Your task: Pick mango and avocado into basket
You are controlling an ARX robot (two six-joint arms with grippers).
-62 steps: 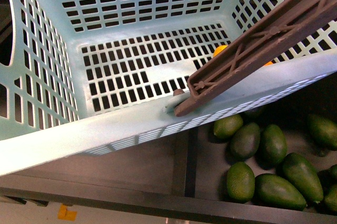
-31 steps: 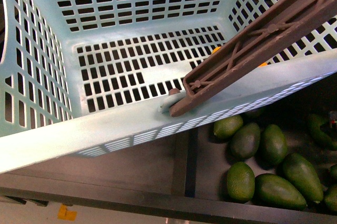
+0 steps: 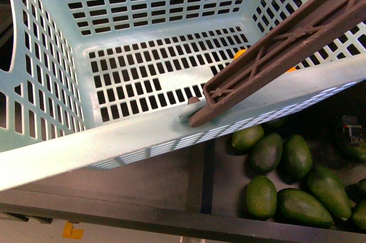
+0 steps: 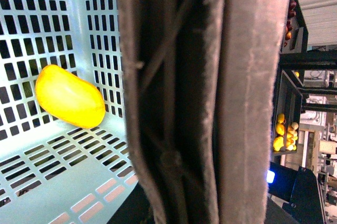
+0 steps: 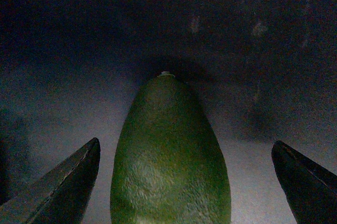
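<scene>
the basket (image 3: 143, 135) fills most of my front view, its near rim slanting across, and below that rim sits the dark tray (image 3: 114, 211) with a divider. the brown-grey handle (image 3: 286, 43) stands raised over the basket's right side, so the open floor on the left is the free way in. the mango (image 4: 68, 96) already lies inside the basket, against the slotted wall near a corner. the other avocados (image 3: 266, 152) are packed close together in the tray's right compartment, several of them touching.

the right gripper (image 5: 184, 145) is spread wide around the avocado (image 5: 171, 155). both fingertips (image 5: 71, 179) stand clear of its sides with bare tray floor showing in each gap, so nothing is pinched. the arm points down into the tray's far right part, where the light is dim.

on the left wrist view the handle blocks the middle, and i cannot tell how the left jaws stand.
</scene>
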